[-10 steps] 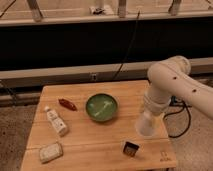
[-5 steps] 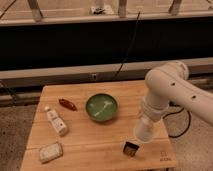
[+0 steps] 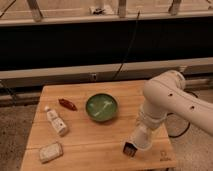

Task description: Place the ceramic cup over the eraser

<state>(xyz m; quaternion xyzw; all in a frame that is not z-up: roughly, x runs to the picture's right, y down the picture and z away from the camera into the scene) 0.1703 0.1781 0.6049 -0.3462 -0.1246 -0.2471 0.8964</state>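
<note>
My gripper (image 3: 140,133) hangs down from the white arm at the right side of the wooden table (image 3: 95,150). It is shut on the small white ceramic cup (image 3: 142,138), which it holds above the table. The cup's lower end is above and to the right of the eraser (image 3: 129,149), a tiny dark block near the table's front right edge. I cannot tell whether the cup is touching the eraser.
A green bowl (image 3: 101,107) stands at the table's middle. A red object (image 3: 67,104) lies to its left. A white tube-shaped bottle (image 3: 56,121) and a pale beige block (image 3: 50,152) lie at the front left. A dark wall stands behind the table.
The arm has lowered and shifted left and toward the front, bringing the cup closer to the eraser.
</note>
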